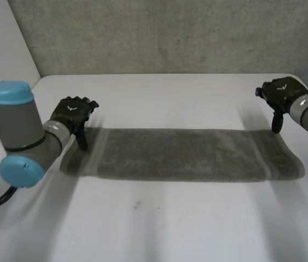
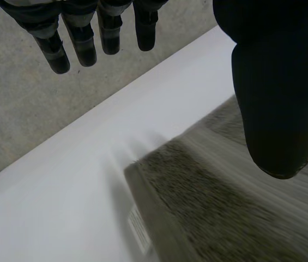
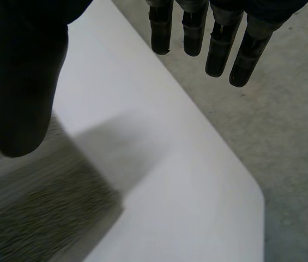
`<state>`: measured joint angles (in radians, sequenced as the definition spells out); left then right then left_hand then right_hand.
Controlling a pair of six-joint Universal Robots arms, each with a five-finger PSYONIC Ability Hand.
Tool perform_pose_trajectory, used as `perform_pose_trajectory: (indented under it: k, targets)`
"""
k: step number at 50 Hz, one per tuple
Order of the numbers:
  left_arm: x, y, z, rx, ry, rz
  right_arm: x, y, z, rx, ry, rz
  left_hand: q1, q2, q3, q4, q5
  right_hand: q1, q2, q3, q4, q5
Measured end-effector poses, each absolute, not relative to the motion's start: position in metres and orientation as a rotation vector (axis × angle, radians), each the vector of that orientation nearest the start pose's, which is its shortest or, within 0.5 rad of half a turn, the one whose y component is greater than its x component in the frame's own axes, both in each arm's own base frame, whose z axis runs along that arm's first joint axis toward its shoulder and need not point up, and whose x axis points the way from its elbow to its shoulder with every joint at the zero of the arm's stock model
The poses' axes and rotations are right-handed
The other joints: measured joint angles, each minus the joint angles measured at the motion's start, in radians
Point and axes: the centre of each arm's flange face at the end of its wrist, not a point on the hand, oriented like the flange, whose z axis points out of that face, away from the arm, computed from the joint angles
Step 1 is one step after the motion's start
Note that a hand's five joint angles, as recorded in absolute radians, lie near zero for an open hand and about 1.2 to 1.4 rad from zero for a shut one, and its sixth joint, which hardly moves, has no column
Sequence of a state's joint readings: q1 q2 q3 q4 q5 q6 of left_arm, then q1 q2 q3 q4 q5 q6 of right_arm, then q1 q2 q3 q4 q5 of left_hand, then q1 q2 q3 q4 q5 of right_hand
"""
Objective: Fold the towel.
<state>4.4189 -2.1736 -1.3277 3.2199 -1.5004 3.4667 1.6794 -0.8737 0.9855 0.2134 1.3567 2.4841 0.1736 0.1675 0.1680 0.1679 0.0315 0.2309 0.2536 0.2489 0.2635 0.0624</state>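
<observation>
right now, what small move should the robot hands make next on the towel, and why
Probably lower both and bring them back toward the towel's near edge. The towel lies flat in a long strip, and the left robot hand and right robot hand are open over its two ends, holding nothing.

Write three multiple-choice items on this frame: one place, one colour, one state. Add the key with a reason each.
1. Where is the towel?
A. spread flat on the table
B. draped over an arm
C. bunched in a heap

2. What colour is the towel?
A. white
B. bright red
C. dark grey

3. What state is the left hand in?
A. open
B. shut on the towel
C. shut, holding nothing

Key: 1 A, it lies as one long strip on the tabletop; 2 C, it is dark against the white table; 3 A, its fingers are straight and apart from the thumb, with nothing held.
</observation>
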Motion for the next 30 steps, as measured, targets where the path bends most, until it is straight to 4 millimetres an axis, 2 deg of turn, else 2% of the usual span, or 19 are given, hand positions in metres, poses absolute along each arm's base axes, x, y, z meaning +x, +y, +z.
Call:
perform_pose_trajectory:
  k: [4,8,13,19,22,27,30]
  targets:
    - [-0.242,-0.321,0.172,0.830,2.405,-1.922,0.186,-0.387,0.199,-1.176,2.418,-1.876,0.000,-0.002,0.000,0.000,0.000,0.000,0.000,0.000,0.000,0.000]
    - [-0.236,-0.298,0.174,0.826,2.380,-1.962,0.166,-0.363,0.187,-1.142,2.467,-1.853,0.000,-0.002,-0.001,-0.001,0.000,-0.001,0.000,0.000,0.000,0.000]
    - [-0.232,-0.282,0.174,0.815,2.349,-2.007,0.151,-0.346,0.172,-1.114,2.495,-1.835,0.000,-0.002,-0.001,-0.001,0.000,-0.003,0.000,0.000,0.000,0.000]
    - [-0.230,-0.275,0.171,0.800,2.341,-2.034,0.141,-0.335,0.154,-1.098,2.514,-1.781,0.000,-0.002,-0.001,-0.001,0.000,0.037,0.020,0.021,0.013,0.032]
    - [-0.230,-0.274,0.170,0.794,2.344,-2.040,0.137,-0.334,0.144,-1.092,2.523,-1.747,0.000,-0.002,-0.001,-0.001,0.000,0.257,0.233,0.240,0.218,0.259]
    - [-0.231,-0.274,0.169,0.793,2.349,-2.040,0.134,-0.336,0.134,-1.091,2.529,-1.719,0.000,-0.002,-0.001,-0.001,0.000,0.444,0.421,0.423,0.407,0.440]
    - [-0.232,-0.273,0.169,0.800,2.352,-2.040,0.133,-0.339,0.128,-1.096,2.533,-1.706,0.000,-0.002,-0.001,-0.001,0.000,0.716,0.685,0.686,0.671,0.699]
